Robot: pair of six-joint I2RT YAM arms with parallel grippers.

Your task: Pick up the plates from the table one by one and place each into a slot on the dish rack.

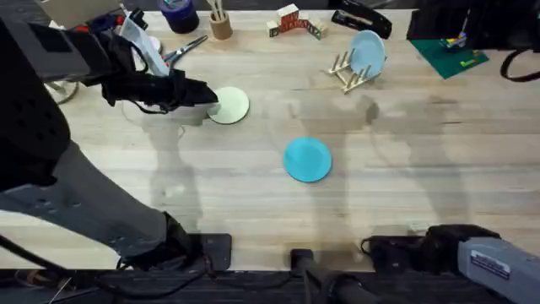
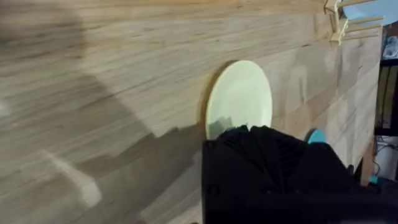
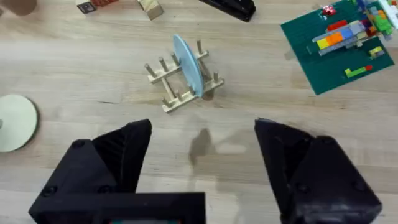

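The cream-yellow plate (image 1: 229, 105) lies flat on the light wooden table (image 1: 405, 194), toward its left side; the turquoise plate (image 1: 307, 160) lies flat near the middle; the small wooden dish rack (image 1: 348, 74) stands toward the far right edge, a pale sky-blue plate (image 1: 368, 52) upright between its pegs.
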